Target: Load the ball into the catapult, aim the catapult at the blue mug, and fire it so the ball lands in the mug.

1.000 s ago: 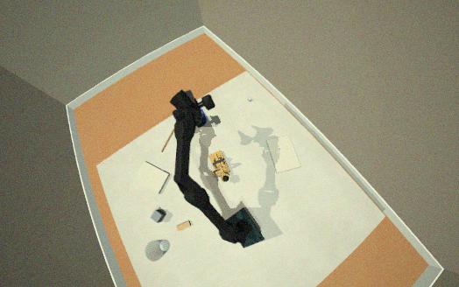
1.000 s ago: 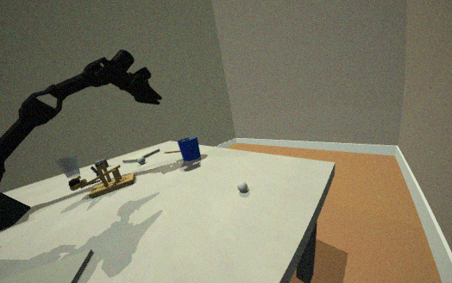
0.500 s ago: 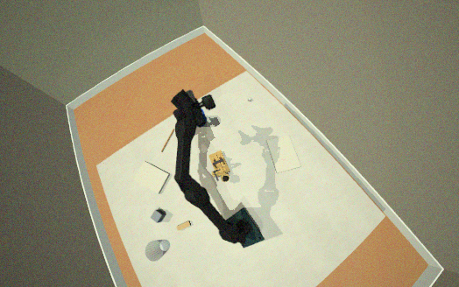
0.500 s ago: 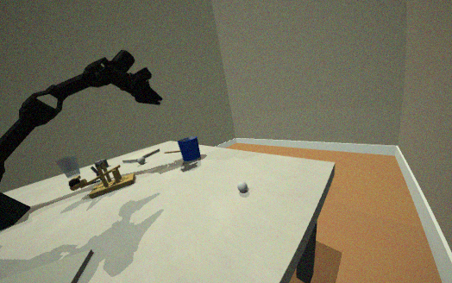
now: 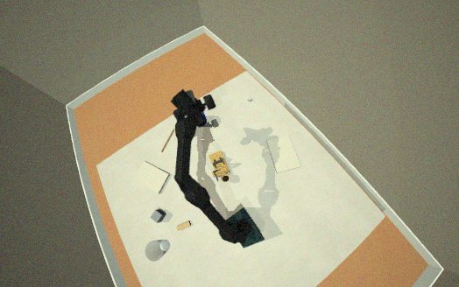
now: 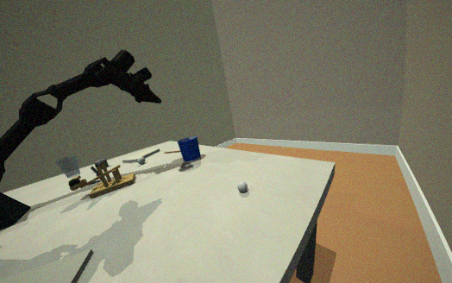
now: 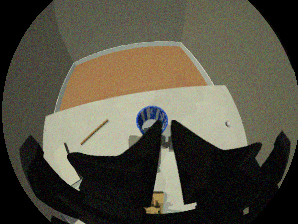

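My gripper (image 6: 160,101) (image 7: 165,124) is shut and empty, with a thin gap between its tips. It hangs high above the table near the blue mug (image 6: 190,149) (image 7: 152,111), which stands upright and is mostly hidden by the arm in the top view. The wooden catapult (image 5: 217,156) (image 6: 113,188) (image 7: 158,197) stands mid-table, its dark cup end (image 5: 225,178) (image 6: 75,182) towards the arm's base. A small pale ball (image 5: 250,100) (image 6: 242,187) (image 7: 227,124) lies by itself on the far right. Another small grey ball (image 6: 141,160) lies beside the angled bar. I see no ball in the catapult's cup.
The angled bar (image 5: 169,174), a thin brown stick (image 5: 167,141) (image 6: 172,152) (image 7: 94,132), a dark-and-grey cube (image 5: 158,214), a small yellow block (image 5: 184,225) and a clear ribbed cup (image 5: 156,251) (image 6: 69,166) are to the left. A pale flat panel (image 5: 284,154) is to the right.
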`<state>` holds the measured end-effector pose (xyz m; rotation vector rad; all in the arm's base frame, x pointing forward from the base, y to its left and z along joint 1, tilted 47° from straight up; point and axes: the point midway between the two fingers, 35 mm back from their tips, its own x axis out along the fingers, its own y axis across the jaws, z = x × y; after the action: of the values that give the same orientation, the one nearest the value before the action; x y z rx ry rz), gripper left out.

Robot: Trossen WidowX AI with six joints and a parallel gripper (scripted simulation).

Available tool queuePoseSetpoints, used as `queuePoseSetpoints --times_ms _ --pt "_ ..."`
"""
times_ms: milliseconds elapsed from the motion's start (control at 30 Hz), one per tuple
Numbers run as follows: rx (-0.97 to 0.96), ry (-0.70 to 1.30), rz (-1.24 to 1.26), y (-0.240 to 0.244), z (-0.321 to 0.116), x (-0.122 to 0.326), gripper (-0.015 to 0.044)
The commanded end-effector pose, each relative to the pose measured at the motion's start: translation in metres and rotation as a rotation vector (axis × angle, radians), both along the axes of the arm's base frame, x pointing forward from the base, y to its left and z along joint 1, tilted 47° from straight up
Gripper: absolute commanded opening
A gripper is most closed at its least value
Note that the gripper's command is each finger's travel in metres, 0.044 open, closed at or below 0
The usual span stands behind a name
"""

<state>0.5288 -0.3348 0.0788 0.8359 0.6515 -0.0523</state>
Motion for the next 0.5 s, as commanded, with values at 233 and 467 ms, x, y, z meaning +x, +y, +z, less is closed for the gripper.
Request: queuePoseSetpoints --times_ms 233,467 --pt "0.001 -0.002 0.002 0.001 0.001 0.001 0.0" --pt "-0.112 0.045 0.088 0.023 0.0 -0.005 0.0"
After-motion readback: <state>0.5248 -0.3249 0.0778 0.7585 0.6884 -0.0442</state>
